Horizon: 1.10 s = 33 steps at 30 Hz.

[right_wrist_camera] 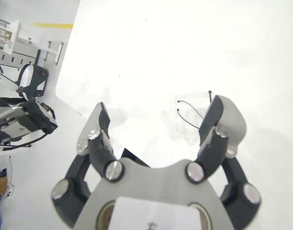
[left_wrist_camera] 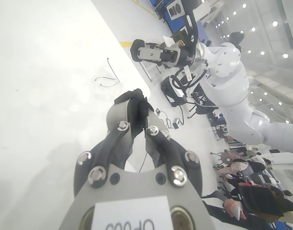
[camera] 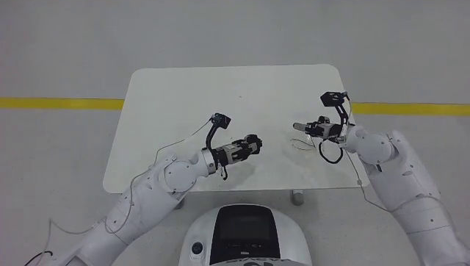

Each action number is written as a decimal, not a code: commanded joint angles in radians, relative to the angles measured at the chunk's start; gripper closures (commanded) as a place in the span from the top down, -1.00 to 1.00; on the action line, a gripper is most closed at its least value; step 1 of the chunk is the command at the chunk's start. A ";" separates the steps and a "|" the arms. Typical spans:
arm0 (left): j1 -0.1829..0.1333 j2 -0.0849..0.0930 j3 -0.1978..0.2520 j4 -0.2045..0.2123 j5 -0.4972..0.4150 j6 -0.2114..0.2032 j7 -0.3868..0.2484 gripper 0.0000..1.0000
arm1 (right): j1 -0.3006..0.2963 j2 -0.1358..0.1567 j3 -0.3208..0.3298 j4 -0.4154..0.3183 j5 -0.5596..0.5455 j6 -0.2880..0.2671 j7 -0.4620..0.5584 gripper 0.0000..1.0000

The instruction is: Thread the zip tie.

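**The right gripper** [right_wrist_camera: 158, 117] is pictured wide open over the white table [camera: 183, 97], its ribbed pads [right_wrist_camera: 210, 116] spread apart with nothing between them. A small tangle of thin black zip ties [right_wrist_camera: 188, 113] lies flat on the robot's right half of the table, just beside one pad. Three heads appear to be shown, though the number of ties crossed there cannot be told for certain. The spread is judged to be set so that one tie can be straddled and pinched from above.

The left gripper [left_wrist_camera: 137, 100] is held on the other side, apart from the ties. Its black-covered fingers [left_wrist_camera: 127, 111] are pressed together and nothing is visible between them. It is thought to be parked there in readiness, since threading calls for head and tail to be held separately. No tie has yet been picked up. The thin strands, lying flat, are expected to be hard to catch against the tabletop, and a neighbouring tie could be snagged along with the one chosen.
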 commanded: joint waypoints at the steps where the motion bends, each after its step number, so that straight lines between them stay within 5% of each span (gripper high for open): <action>1: 0.000 0.000 0.000 0.000 0.000 0.000 0.000 -1.00 | 0.000 0.000 0.000 0.000 0.000 -0.001 0.001 1.00; 6: 0.000 0.000 0.000 0.000 0.000 0.000 0.000 -1.00 | -0.002 0.000 0.000 -0.001 -0.002 -0.001 -0.003 1.00; 10: 0.000 0.000 0.000 0.000 0.000 0.000 0.000 -1.00 | 0.011 0.003 -0.028 0.001 -0.145 -0.023 -0.019 1.00; 16: 0.000 0.000 0.000 0.000 0.000 0.000 0.000 -1.00 | 0.113 -0.002 -0.113 0.038 -0.316 -0.116 0.070 1.00; 21: 0.000 0.000 0.000 0.000 0.000 0.000 0.000 -1.00 | 0.203 -0.017 -0.189 0.112 -0.352 -0.166 0.140 1.00; 28: 0.000 0.000 0.000 0.000 0.000 0.000 0.000 -1.00 | 0.297 -0.045 -0.286 0.233 -0.390 -0.180 0.163 1.00; 33: 0.000 0.000 0.000 0.000 0.000 0.000 0.000 -1.00 | 0.305 -0.052 -0.301 0.262 -0.394 -0.182 0.121 1.00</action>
